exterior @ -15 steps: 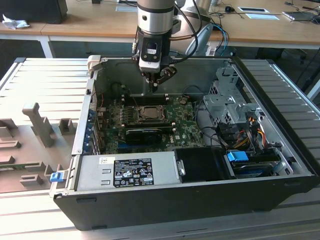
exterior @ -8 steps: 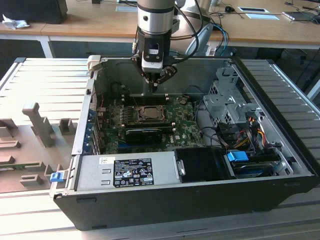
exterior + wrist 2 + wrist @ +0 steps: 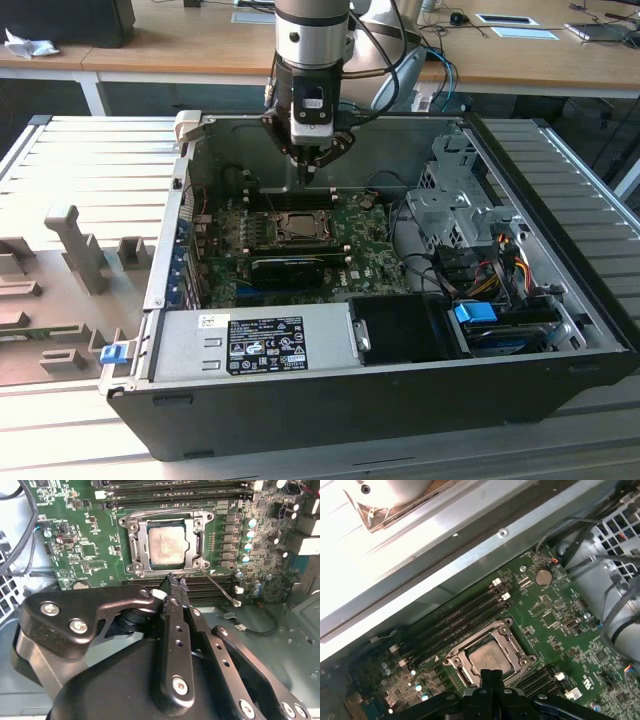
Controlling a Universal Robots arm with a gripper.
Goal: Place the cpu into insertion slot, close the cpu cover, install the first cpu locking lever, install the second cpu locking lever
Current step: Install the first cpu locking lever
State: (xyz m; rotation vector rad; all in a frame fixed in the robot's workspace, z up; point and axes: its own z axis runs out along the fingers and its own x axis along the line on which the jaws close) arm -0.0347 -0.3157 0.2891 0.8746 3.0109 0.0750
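Lever stage is judged in hand. The small flat square silver-grey cpu (image 3: 168, 546) is seated in the square dark insertion slot with the silvery rim (image 3: 451, 661). The thin silvery frame-shaped cpu cover (image 3: 141, 542) is laid flat around it, with the chip face shown through the cut-out.

One thin wire locking lever (image 3: 220, 587) is seen angled out from the socket corner nearest the black gripper (image 3: 172, 580), so it is judged unlatched. A second wire is laid along the far edge; latching cannot be told.

Jaws are clenched tip to tip and nothing is gripped. Contact with the lever cannot be told.

In the exterior view the socket is found at 6 o'clock of the jaws, inside the open black computer case (image 3: 400, 400).

The next move is judged to call for the closed tip on the wire's free end, pressed down and tucked under its catch.
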